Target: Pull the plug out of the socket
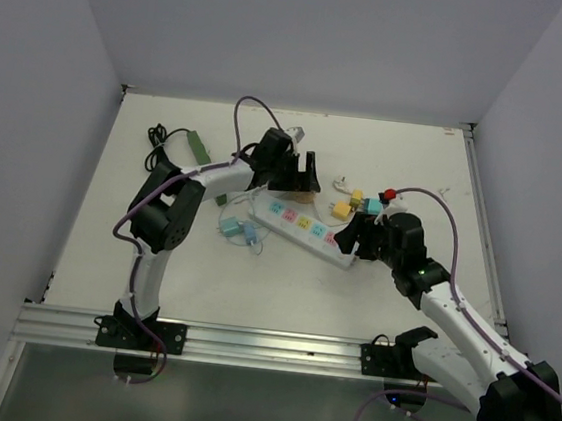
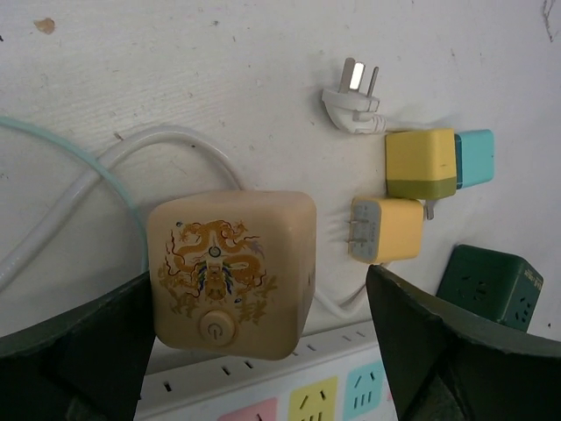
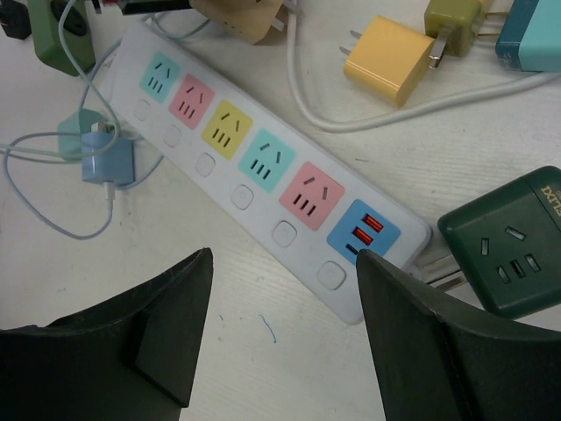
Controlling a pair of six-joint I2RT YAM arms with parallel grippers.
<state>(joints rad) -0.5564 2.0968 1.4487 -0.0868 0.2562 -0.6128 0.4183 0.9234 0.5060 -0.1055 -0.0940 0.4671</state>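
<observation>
A beige cube plug point(image 2: 230, 272) with a gold dragon print and a power button sits over the far edge of the white power strip point(image 2: 289, 386). My left gripper point(image 2: 259, 276) is open around it. The left finger is close against the plug's side and the right finger stands clear of it. Whether its prongs are in a socket is hidden. In the top view the left gripper point(image 1: 293, 177) is at the strip's point(image 1: 305, 225) far end. My right gripper point(image 3: 283, 256) is open and empty over the strip's USB end point(image 3: 364, 232). The strip's coloured top sockets are empty.
A yellow adapter point(image 2: 386, 230), a yellow-olive plug point(image 2: 421, 164) joined to a teal block point(image 2: 475, 158), a white three-pin plug point(image 2: 355, 110) and a dark green cube socket point(image 3: 508, 241) lie right of the strip. A blue charger point(image 3: 108, 160) with thin cable lies on its near side.
</observation>
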